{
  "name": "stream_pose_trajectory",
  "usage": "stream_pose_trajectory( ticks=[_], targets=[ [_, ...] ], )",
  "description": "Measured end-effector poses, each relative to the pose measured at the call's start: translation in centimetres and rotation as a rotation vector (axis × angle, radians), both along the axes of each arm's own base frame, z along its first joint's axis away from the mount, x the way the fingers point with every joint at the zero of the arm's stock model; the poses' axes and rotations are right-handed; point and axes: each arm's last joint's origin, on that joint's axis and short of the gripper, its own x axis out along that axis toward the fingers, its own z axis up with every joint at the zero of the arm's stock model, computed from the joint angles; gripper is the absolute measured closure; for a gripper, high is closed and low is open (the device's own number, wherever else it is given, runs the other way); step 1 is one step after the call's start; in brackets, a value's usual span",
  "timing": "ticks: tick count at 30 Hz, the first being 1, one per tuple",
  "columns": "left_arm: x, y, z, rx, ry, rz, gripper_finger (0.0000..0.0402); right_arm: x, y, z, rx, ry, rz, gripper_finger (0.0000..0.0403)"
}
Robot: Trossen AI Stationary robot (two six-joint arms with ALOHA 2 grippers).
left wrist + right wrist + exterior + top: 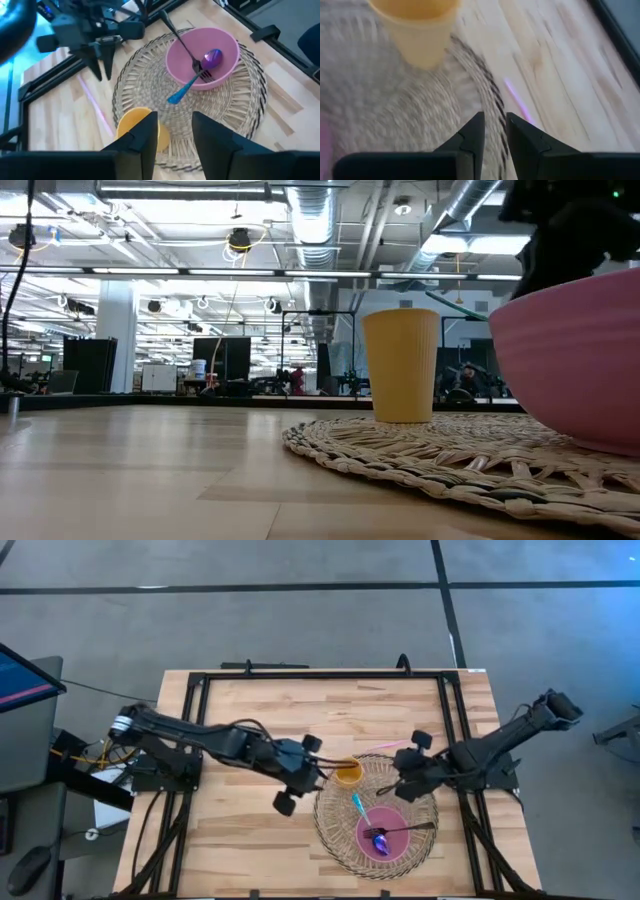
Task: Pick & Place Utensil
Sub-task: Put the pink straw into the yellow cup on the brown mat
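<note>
A pink bowl [383, 833] [202, 57] [570, 360] sits on a round woven mat [340, 830] [145, 85]. A black fork [187, 50] and a purple spoon with a blue handle [187, 87] lie in the bowl, handles over its rim. A yellow cup [348, 774] [400, 365] [417, 30] stands upright on the mat's far-left edge. My left gripper [318, 778] [175, 132] hovers open beside the cup, left of the mat. My right gripper [393, 780] [494, 125] [101, 70] hangs over the mat's far-right edge, its fingers a narrow gap apart and holding nothing.
A thin pink stick [392, 746] [520, 102] [97, 110] lies on the wooden table [240, 840] just beyond the mat. A black metal frame [320, 675] borders the tabletop. Bare wood lies to the left of the mat.
</note>
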Motion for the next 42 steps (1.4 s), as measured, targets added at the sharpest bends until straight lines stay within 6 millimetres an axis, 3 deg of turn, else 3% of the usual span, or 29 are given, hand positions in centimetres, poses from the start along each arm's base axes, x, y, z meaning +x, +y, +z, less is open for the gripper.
stream_pose_trajectory(
  ticks=[7,18,25,36,42],
  targets=[
    [-2.2,0.7,1.1,-0.048,-0.021,0.026,0.0293,0.0,-2.2,-0.6,0.170,0.188,0.003,0.0336],
    [-2.7,0.8,-1.6,-0.027,0.046,0.027,0.0295,1.4,-7.9,-0.7,0.289,0.205,-0.005,0.0344],
    [-2.7,0.7,-2.4,-0.025,0.073,0.032,0.0295,2.4,-10.4,-2.2,0.313,0.226,-0.148,0.0344],
    [-2.7,0.7,-2.4,-0.025,0.075,0.031,0.0295,4.4,-11.8,-7.5,0.374,0.471,-0.150,0.0335],
    [-2.8,0.8,-2.4,-0.023,0.078,0.031,0.0295,5.8,-11.9,-7.9,0.342,0.573,-0.080,0.0308]
  ],
)
